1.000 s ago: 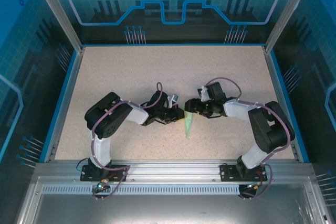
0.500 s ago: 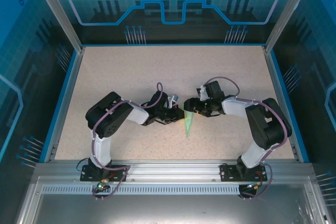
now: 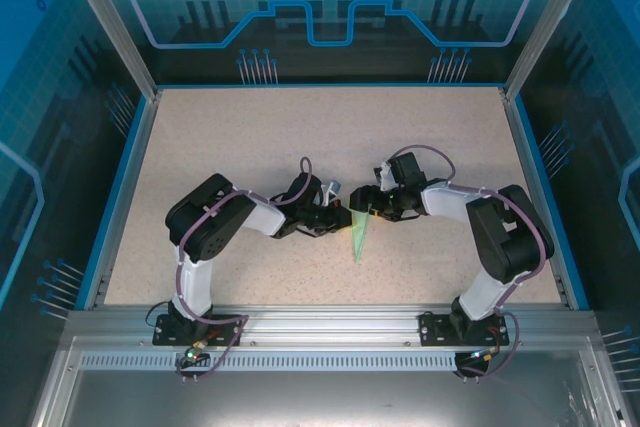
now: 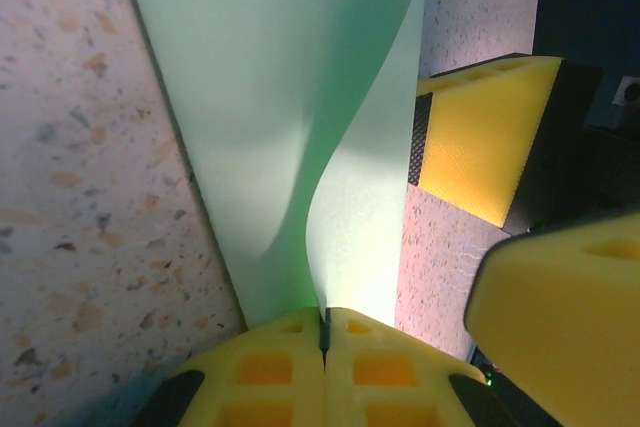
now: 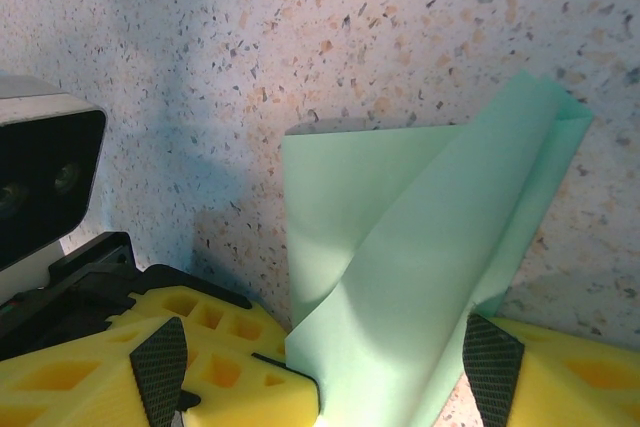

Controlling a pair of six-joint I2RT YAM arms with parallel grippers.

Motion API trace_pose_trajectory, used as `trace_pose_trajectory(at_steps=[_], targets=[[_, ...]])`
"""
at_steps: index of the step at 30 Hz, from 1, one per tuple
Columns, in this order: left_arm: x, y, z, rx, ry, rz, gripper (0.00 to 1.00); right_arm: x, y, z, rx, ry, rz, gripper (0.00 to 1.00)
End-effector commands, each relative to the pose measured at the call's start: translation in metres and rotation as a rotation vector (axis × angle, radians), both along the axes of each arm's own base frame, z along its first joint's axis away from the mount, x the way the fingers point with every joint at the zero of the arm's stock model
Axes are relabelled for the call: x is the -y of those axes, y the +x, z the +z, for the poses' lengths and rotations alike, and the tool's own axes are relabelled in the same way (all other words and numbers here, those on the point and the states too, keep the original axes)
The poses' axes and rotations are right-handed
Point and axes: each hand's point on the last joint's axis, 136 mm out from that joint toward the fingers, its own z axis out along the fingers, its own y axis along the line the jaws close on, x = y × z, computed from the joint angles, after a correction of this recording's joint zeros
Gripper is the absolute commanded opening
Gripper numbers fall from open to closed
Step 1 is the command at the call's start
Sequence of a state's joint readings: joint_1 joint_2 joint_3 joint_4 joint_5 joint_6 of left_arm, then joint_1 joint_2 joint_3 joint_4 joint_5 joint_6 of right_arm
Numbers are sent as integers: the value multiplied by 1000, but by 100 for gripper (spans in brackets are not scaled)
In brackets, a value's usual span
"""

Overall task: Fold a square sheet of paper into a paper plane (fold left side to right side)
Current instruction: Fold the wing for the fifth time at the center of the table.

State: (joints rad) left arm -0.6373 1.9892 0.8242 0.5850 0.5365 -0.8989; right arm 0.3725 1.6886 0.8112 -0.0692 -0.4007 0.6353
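Presently, a folded green paper [image 3: 357,237] is pinched at its edge by the left end effector [image 3: 338,217], while the right end effector [image 3: 364,209] is held wide just beside it.
The left end effector's yellow pads [image 4: 285,332] are pressed together on the paper, which is spread out ahead of them over the speckled bench [image 3: 250,137], one layer curled up off the flat one. The right end effector's fingers [image 4: 485,132] are set well apart, the paper lying just ahead of their gap; contact cannot be told. The paper's pointed tip is directed away from both end effectors.
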Motion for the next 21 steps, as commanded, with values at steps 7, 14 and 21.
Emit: trace_pose_trajectory(at_steps=[7,14,21], targets=[[-11,-3,-26,-24,68,12,0,13,0,29,106,-25,-2,76],[-14,-4,-28,-25,81,18,0,7,-5,30,95,11,16,44],[-18,-5,-30,-25,94,27,0,-5,-4,16,54,18,46,25]])
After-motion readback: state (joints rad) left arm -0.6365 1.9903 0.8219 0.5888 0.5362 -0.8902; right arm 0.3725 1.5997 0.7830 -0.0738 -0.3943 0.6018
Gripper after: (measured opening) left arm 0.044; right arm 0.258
